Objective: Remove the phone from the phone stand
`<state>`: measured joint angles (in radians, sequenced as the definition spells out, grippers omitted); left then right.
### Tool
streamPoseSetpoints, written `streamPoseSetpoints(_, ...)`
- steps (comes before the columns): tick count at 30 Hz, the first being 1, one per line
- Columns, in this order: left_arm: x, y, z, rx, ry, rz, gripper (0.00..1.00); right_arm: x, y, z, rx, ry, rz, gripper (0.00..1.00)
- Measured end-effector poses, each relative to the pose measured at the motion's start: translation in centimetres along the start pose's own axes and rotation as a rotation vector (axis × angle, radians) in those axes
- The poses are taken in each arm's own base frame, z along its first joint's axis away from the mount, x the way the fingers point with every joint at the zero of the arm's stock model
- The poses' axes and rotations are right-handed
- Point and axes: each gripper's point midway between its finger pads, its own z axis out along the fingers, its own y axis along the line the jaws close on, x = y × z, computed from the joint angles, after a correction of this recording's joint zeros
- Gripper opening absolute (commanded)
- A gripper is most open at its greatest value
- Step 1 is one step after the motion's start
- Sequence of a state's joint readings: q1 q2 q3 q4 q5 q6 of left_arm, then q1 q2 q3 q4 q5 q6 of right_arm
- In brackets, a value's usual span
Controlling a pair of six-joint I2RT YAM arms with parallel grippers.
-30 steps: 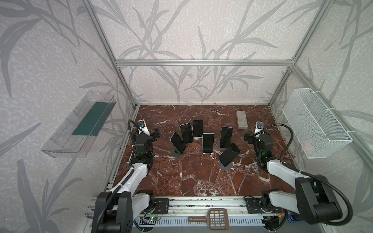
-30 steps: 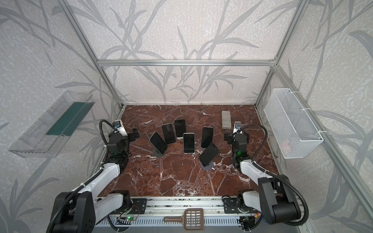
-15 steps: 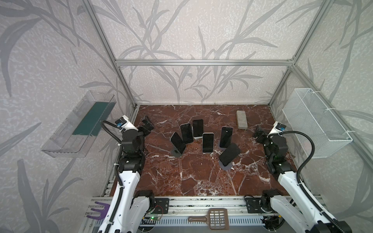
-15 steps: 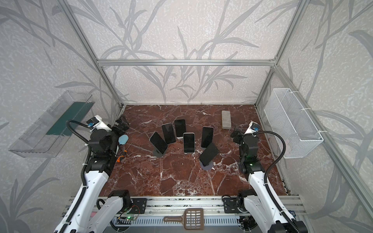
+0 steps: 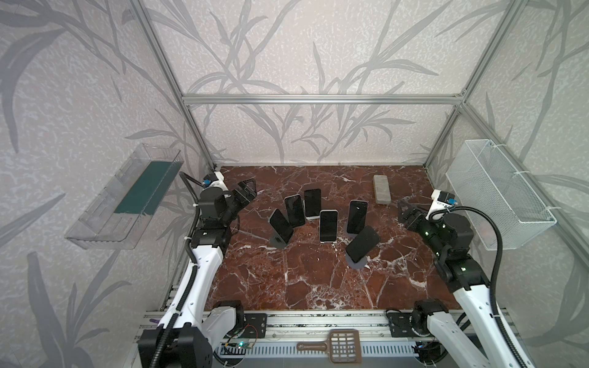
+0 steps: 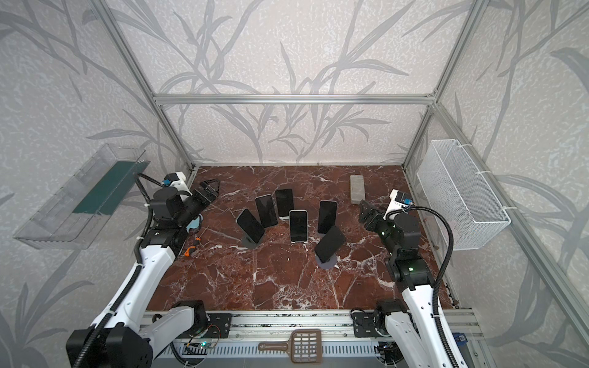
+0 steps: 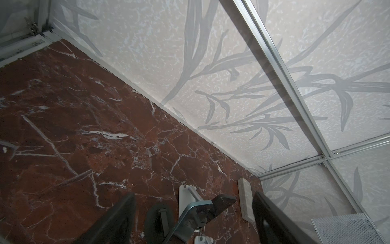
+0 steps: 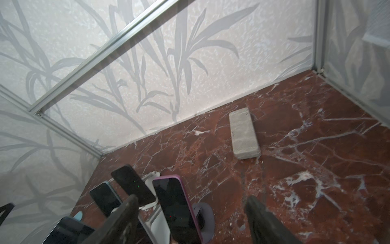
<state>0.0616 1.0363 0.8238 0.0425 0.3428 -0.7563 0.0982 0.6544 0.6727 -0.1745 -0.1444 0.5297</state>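
Note:
Several phones lean on stands in a cluster at the middle of the red marble table (image 5: 287, 286). Among them are a white-edged phone (image 5: 328, 226), a tilted dark phone (image 5: 362, 243) on a round grey stand (image 5: 357, 263), and a dark phone (image 5: 281, 225) at the cluster's left. My left gripper (image 5: 247, 188) hangs open at the far left, apart from them. My right gripper (image 5: 404, 212) is open at the right, clear of the phones. In the right wrist view a purple-cased phone (image 8: 177, 207) shows beyond the open right gripper (image 8: 192, 199). The left wrist view looks past the open left gripper (image 7: 193, 195) at stand backs.
A grey block (image 5: 381, 189) lies at the back right. A white wire basket (image 5: 497, 194) hangs on the right wall and a clear shelf (image 5: 127, 197) on the left wall. An orange-handled screwdriver (image 6: 191, 248) lies under the left arm. A brown scoop (image 5: 331, 349) rests on the front rail.
Both arms have unfolded from a low tucked pose and risen at the table's sides. The grippers now point toward the back and the phone cluster. The phones have not moved.

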Motion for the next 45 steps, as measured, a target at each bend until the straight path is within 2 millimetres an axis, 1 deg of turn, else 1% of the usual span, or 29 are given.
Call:
streamPoseSetpoints(2, 0.4, -0.5, 0.0, 0.025, 0.021, -0.004, 0.84, 1.1, 0.6, -0.6, -0.038, 0.046, 0.023, 0.78)
streamPoseSetpoints(6, 1.5, -1.7, 0.0, 0.073, 0.067, 0.0, 0.82, 2.5, 1.8, -2.1, -0.104, 0.106, 0.039, 0.78)
streamPoseSetpoints(13, 4.6, -4.6, 0.0, 0.168, 0.17, 0.022, 0.81, 4.2, 3.7, -5.2, -0.22, 0.161, 0.036, 0.77)
streamPoseSetpoints(15, 5.4, -5.3, 0.0, 0.19, 0.194, 0.027, 0.81, 5.0, 3.9, -5.8, -0.243, 0.183, 0.04, 0.77)
streamPoseSetpoints(19, 6.3, -6.2, -0.2, 0.218, 0.224, 0.033, 0.81, 7.3, 3.3, -6.5, -0.257, 0.226, 0.067, 0.77)
streamPoseSetpoints(22, 6.4, -6.3, -0.2, 0.223, 0.228, 0.033, 0.81, 8.8, 2.7, -7.3, -0.253, 0.247, 0.091, 0.77)
streamPoseSetpoints(27, 6.7, -6.4, -0.2, 0.228, 0.24, 0.02, 0.81, 10.1, 2.4, -8.3, -0.256, 0.272, 0.112, 0.77)
streamPoseSetpoints(31, 6.8, -6.5, -0.3, 0.234, 0.246, 0.016, 0.8, 11.9, 1.4, -8.5, -0.226, 0.324, 0.139, 0.77)
streamPoseSetpoints(33, 7.0, -6.6, -0.3, 0.237, 0.251, 0.017, 0.78, 12.6, 1.0, -8.7, -0.205, 0.349, 0.152, 0.77)
streamPoseSetpoints(35, 7.2, -6.8, -0.3, 0.242, 0.258, 0.022, 0.75, 12.9, 0.7, -8.7, -0.192, 0.361, 0.156, 0.77)
streamPoseSetpoints(38, 8.6, -7.1, -0.5, 0.233, 0.293, 0.06, 0.72, 13.1, 0.4, -8.6, -0.164, 0.379, 0.155, 0.77)
streamPoseSetpoints(41, 11.0, -8.1, -1.4, 0.215, 0.349, 0.152, 0.73, 12.7, 0.4, -8.3, -0.145, 0.392, 0.141, 0.78)
streamPoseSetpoints(43, 12.8, -9.6, -2.9, 0.233, 0.389, 0.229, 0.74, 12.3, 0.4, -8.1, -0.135, 0.398, 0.127, 0.79)
streamPoseSetpoints(45, 14.5, -11.0, -4.9, 0.271, 0.427, 0.293, 0.75, 11.9, 0.4, -7.9, -0.127, 0.395, 0.106, 0.8)
